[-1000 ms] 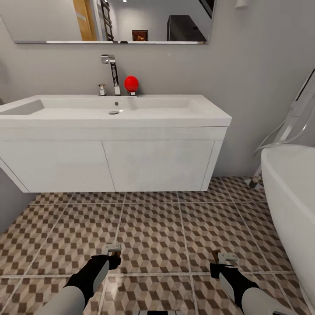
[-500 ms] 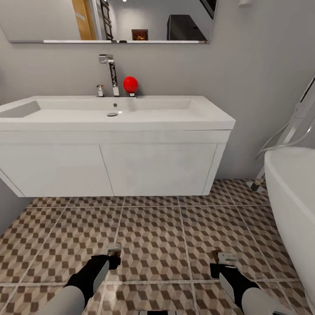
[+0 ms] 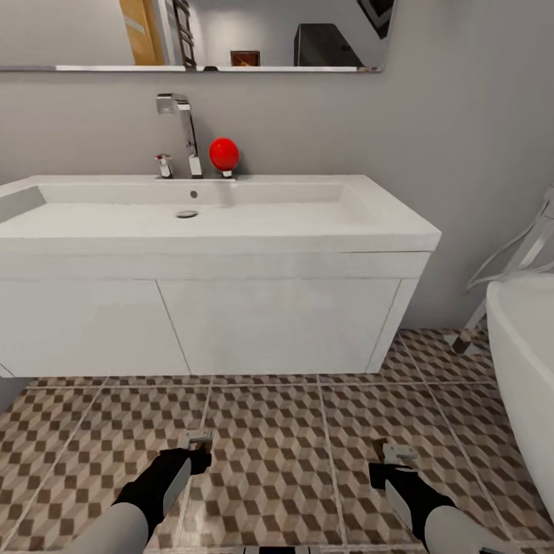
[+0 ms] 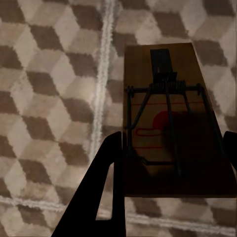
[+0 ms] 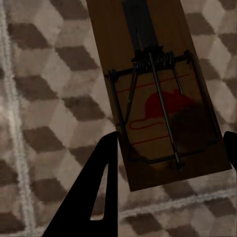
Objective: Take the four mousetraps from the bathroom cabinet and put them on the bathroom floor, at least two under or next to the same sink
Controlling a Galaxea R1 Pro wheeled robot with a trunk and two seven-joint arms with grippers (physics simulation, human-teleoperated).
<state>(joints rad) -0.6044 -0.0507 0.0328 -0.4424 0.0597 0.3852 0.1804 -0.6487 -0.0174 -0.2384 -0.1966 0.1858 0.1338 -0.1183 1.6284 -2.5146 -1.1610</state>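
Left gripper well above the floor, near left, fingers clamped on the edges of a trap; brown board, wire bar and spring, red mouse mark facing up, seen against the cube tiles in the left wrist view. In the head view, that trap a small pale shape at the fingertips. Beyond, across the far wall, sink on its white two-door vanity, chrome faucet and red ball at the back rim, mirror above. Right gripper near right, also above tile, closed on a second trap, board tilted between the fingers. Far right, white tub edge.
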